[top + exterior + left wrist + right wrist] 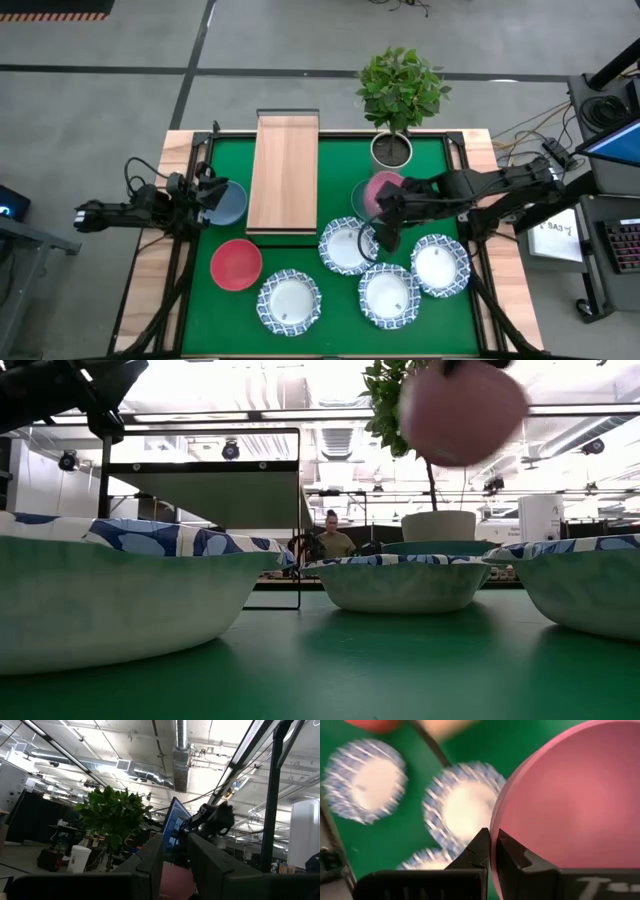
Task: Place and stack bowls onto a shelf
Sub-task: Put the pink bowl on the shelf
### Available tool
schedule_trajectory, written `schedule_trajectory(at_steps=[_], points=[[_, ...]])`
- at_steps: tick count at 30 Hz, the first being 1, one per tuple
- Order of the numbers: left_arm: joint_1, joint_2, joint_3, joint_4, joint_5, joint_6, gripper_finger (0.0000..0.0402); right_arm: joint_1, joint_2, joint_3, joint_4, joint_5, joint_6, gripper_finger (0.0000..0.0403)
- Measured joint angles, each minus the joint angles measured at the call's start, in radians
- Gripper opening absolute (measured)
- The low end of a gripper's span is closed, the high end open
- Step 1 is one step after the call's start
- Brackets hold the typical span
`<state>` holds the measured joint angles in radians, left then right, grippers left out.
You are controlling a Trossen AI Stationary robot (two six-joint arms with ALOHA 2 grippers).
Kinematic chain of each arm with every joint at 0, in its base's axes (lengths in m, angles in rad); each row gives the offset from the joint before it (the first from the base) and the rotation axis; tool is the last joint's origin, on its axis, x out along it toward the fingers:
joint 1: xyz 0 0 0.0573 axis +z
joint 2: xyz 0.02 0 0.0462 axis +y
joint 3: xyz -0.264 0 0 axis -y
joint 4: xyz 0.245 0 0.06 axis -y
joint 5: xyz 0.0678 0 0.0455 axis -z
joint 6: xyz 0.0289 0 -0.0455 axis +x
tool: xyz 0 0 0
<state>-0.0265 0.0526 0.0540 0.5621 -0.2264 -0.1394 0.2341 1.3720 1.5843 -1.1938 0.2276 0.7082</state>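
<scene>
The pink bowl (pixel 386 188) hangs in the air in my right gripper (pixel 492 836), right of the light-wood shelf (pixel 285 170) and above the teal bowl (pixel 357 196). The low view shows the pink bowl (pixel 462 410) high above the table. My left gripper (pixel 212 194) waits at the table's left, beside the blue bowl (pixel 230 203). Its fingers stand a narrow gap apart with nothing between them (pixel 176 840). The red bowl (pixel 236 264) and several white blue-rimmed bowls (pixel 347 245) sit on the green mat. My right gripper pinches the pink bowl's rim (pixel 495 822), one finger inside the bowl and one outside. The fingers come from above, slanting down. The bowl is lifted clear of the table and tilted.
A potted plant (pixel 391 148) stands at the mat's far edge, right of the shelf. White bowls (pixel 389 294) (pixel 440 264) (pixel 289 302) fill the near part of the mat. A person (pixel 333 540) sits in the room beyond the table.
</scene>
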Motion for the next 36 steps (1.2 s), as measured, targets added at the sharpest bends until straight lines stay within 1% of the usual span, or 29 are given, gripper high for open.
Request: schedule_trajectory(at_steps=[4,7,13,15,18,23,27,31,36], points=[[0.0,0.0,0.0,0.001,-0.001,0.0,0.0075,0.011,0.04,0.039,0.197,0.019,-0.218,0.0009],[0.0,0.0,0.0,0.001,0.0,0.0,0.0075,0.005,0.087,0.062,0.306,0.044,-0.392,0.0009],[0.0,0.0,0.0,0.002,0.0,0.0,0.0075,-0.051,0.227,0.161,0.34,0.142,-0.665,0.0009],[0.0,0.0,0.0,0.003,0.0,0.0,0.0075,-0.079,0.284,0.198,0.338,0.15,-0.732,0.0009],[0.0,0.0,0.0,0.005,0.0,0.0,0.0075,-0.12,0.373,0.259,0.335,0.144,-0.811,0.0009],[0.0,-0.001,0.0,0.006,0.0,0.0,0.0075,-0.166,0.519,0.405,0.304,0.043,-0.936,0.0009],[0.0,-0.001,0.0,0.012,0.0,0.0,0.0075,-0.182,0.607,0.517,0.252,-0.01,-0.977,0.0009],[0.0,-0.001,0.0,0.015,0.0,0.0,0.0075,-0.189,0.667,0.599,0.217,-0.034,-0.997,0.0014],[0.0,-0.002,0.0,0.019,0.0,0.0,0.0075,-0.192,0.691,0.651,0.219,-0.044,-0.99,0.005]])
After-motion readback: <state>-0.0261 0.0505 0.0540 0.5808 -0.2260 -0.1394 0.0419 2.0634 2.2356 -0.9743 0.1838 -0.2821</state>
